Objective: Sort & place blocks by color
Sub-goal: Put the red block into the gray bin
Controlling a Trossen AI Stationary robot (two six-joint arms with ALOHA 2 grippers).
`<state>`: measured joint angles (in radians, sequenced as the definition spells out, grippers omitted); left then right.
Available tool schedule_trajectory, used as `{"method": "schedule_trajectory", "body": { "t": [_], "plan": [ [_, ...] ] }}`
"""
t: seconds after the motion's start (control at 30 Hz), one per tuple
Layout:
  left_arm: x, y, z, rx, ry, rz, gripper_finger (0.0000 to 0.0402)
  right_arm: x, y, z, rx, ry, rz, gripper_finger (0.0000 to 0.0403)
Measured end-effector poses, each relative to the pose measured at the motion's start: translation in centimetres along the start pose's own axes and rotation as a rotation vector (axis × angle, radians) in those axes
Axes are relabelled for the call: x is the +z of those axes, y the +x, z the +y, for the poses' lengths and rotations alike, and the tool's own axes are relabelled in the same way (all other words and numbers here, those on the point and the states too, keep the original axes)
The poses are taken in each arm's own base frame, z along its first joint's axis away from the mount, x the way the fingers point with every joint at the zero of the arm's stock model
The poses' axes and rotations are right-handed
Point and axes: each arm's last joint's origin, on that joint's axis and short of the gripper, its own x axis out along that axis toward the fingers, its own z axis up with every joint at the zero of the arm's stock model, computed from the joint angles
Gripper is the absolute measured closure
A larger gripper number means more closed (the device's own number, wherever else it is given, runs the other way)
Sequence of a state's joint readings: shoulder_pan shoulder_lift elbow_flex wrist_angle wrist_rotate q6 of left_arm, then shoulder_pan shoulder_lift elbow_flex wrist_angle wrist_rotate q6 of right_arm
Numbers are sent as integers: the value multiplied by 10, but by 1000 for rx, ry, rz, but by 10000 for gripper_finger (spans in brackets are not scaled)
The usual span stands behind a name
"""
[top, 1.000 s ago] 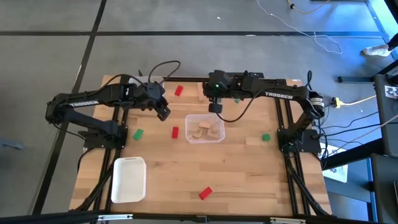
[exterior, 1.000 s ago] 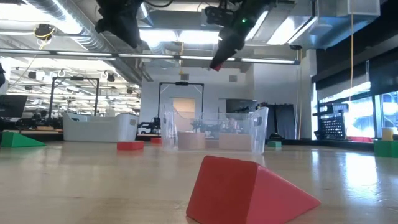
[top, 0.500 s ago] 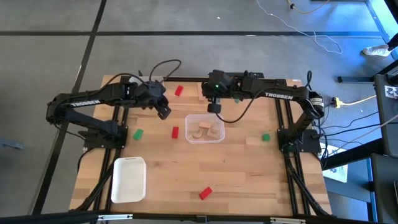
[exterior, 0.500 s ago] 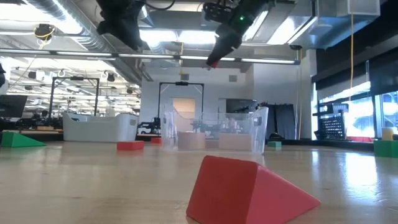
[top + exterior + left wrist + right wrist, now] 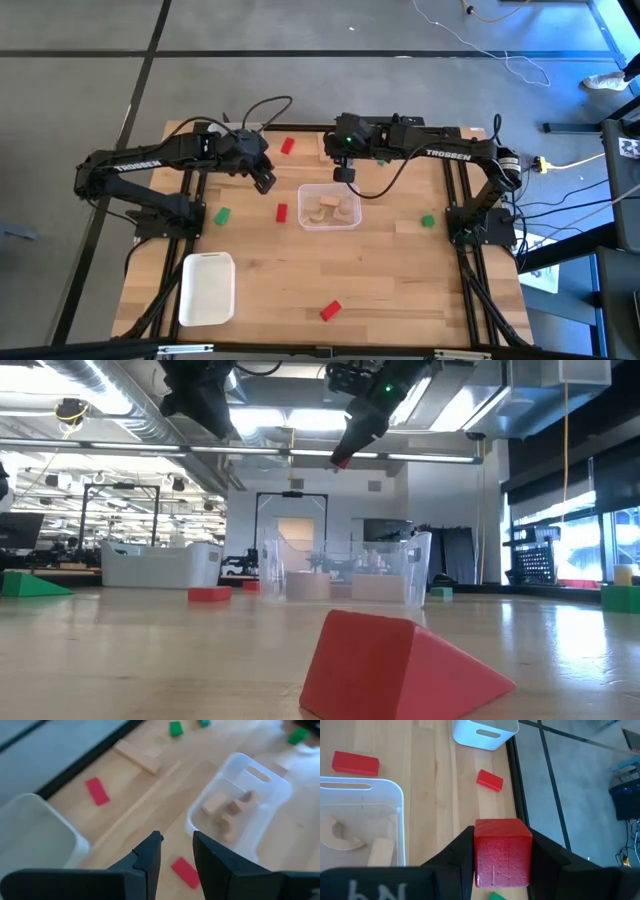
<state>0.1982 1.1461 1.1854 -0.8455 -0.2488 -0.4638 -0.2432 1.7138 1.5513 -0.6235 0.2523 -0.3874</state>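
we are holding a red block (image 5: 502, 851), a grainy cube, pinched in the right gripper (image 5: 343, 172) above the clear tray's (image 5: 308, 220) far rim. the left gripper (image 5: 264, 182) is hovering nearby, fingers narrowly parted, seemingly empty. light-wood blocks (image 5: 333, 208) are lying in the tray.

"TROSSEN" is printed in white on the left arm (image 5: 133, 166). The same word is carried on the right arm (image 5: 445, 153). No other lettering can be read.
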Motion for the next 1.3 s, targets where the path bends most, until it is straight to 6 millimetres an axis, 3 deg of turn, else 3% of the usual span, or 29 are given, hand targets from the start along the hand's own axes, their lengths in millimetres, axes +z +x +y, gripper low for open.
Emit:
{"method": "schedule_trajectory", "body": {
  "t": [0.4, 0.67, 0.83, 1.1, 1.3],
  "plan": [
    [1, 10, -1, -132, -78, 105, 268, 1, 0, 0, -2, 0, -6, 273],
    [2, 27, -1, -201, -95, 198, 275, 1, 0, 0, -1, 0, -7, 273],
    [11, 32, 3, -163, -152, 116, 272, 1, -1, 1, 1, -12, -8, 273],
    [43, 30, 5, -279, -256, -157, 272, 5, -2, 7, 8, -27, -24, 273],
    [50, 40, 1, -320, -256, -199, 273, 11, -5, 14, 8, -36, -68, 273]
  ]
}}
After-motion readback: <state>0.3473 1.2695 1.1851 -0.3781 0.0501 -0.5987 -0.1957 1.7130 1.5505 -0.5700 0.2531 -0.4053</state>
